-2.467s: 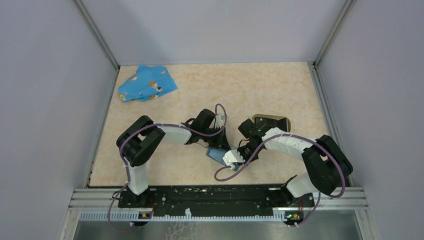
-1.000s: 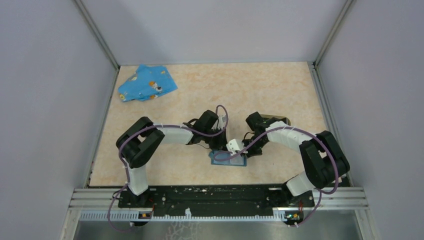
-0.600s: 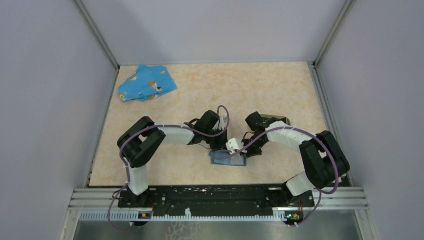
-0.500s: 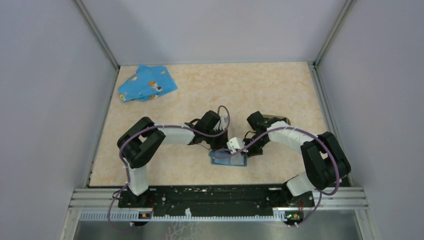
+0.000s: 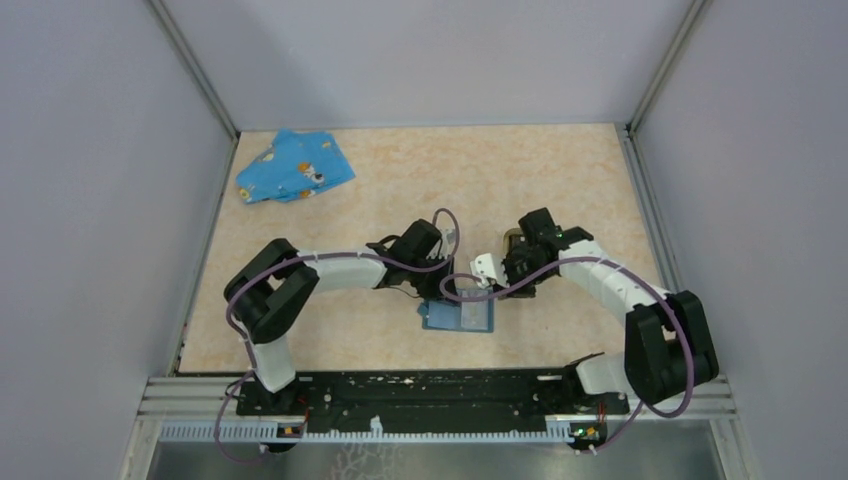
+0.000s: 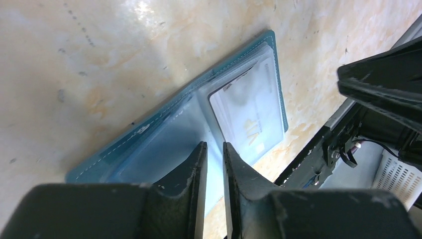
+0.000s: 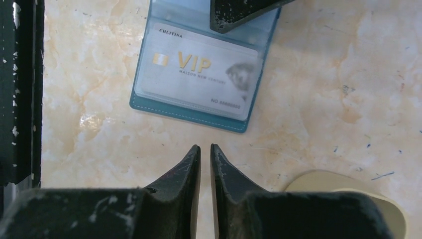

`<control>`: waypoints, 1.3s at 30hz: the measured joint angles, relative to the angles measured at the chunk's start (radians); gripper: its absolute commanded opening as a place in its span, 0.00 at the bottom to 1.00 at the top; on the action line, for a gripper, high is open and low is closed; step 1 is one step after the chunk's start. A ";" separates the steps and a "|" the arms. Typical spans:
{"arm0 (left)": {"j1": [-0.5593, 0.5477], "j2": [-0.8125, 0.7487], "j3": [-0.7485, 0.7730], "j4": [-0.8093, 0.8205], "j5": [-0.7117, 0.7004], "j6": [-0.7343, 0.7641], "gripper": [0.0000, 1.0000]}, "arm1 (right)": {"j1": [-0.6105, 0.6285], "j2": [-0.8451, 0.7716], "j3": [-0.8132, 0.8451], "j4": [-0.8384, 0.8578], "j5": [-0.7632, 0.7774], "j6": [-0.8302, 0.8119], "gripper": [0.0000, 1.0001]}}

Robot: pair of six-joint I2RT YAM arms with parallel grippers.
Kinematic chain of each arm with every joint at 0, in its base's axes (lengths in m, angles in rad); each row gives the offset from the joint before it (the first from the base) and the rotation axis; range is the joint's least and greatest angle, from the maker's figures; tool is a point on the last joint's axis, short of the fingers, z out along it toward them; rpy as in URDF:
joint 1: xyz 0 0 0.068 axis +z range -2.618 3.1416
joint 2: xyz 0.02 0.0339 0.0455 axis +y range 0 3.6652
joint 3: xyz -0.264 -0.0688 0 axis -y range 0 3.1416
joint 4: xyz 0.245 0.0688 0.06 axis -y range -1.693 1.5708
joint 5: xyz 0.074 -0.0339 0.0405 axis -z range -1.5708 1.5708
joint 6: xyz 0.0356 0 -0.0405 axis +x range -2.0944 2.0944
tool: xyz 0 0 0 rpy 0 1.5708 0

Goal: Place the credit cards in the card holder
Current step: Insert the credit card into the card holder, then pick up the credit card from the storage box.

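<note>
Blue case [image 7: 149,107] lies open flat on table [image 5: 500,170]. Left gripper [image 6: 214,145] over its sleeve, right gripper [image 7: 204,147] beside it; both barely parted, empty. Tan-rimmed tray [image 7: 343,186] near right gripper. VIP card [image 7: 199,69] sleeved in case.

Surface: table [image 5: 420,180], pale marbled beige top, grey walls on three sides.
Far left corner: blue patterned cloth [image 5: 293,167], crumpled, well apart from everything else.
Near centre: blue case [image 5: 458,317], lay open and flat with its clear sleeves facing up. One sleeve held a silver card [image 7: 199,69] marked VIP in gold.
Right of centre: tray, only part of its tan rim showed. It sat on the top near the case, not touching it, and was mostly hidden in the overhead view.
Marks: small dark specks and scuffs on the top around the case.
</note>
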 measured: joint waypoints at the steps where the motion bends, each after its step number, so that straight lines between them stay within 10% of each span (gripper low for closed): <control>1: 0.000 -0.009 0.000 -0.012 -0.010 0.005 0.26 | -0.011 -0.008 0.006 -0.005 -0.013 0.000 0.14; 13: 0.000 -0.221 -0.088 -0.067 -0.123 0.076 0.32 | -0.129 -0.090 0.185 -0.112 -0.122 0.064 0.35; 26: 0.000 -0.587 -0.295 0.109 -0.262 0.195 0.97 | -0.157 -0.210 0.247 0.083 -0.125 0.539 0.98; 39: 0.000 -0.753 -0.544 0.290 -0.414 0.164 0.99 | -0.301 -0.068 0.343 0.202 -0.195 0.867 0.98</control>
